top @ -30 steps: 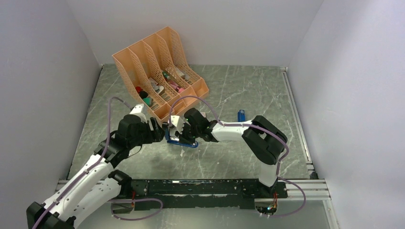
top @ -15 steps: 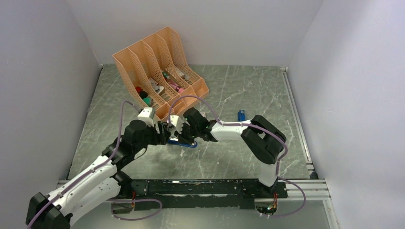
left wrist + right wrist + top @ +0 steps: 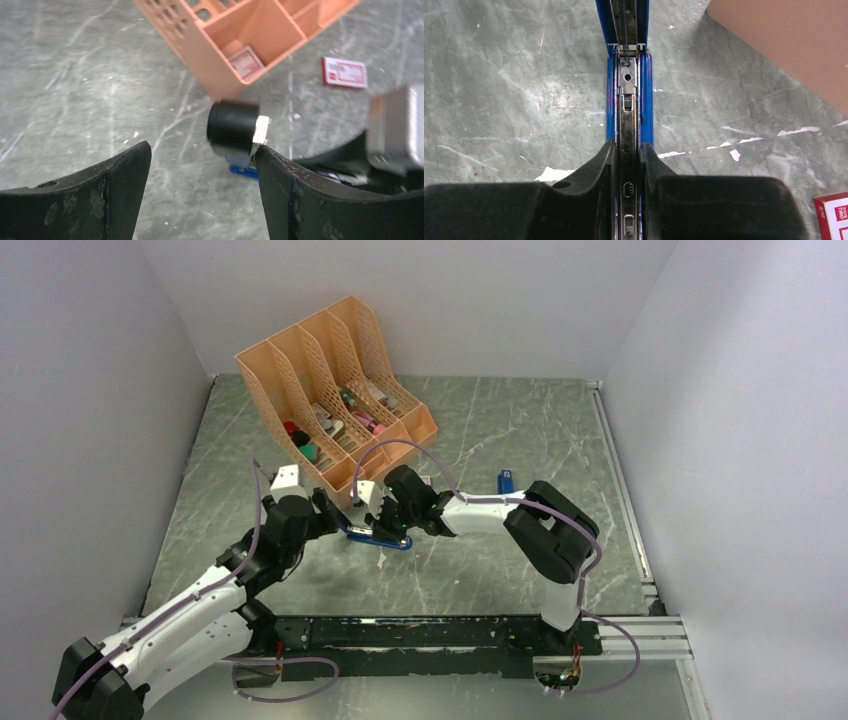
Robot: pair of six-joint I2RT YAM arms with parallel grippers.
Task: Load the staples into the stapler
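Stapler (image 3: 629,90) held open, no staples in hand
Right end effector (image 3: 628,150) pinches it narrowly; left end effector (image 3: 202,150), wide open and empty just beside, could knock it askew.

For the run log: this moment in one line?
right gripper: shut on stapler | left gripper: open, empty | stapler: lid open

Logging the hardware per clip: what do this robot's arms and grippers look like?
The left arm and right arm have white links with bulky black joints, each trailed by a looping purple cable. The left gripper and right gripper have thick matte black fingers, curved and slightly scuffed.
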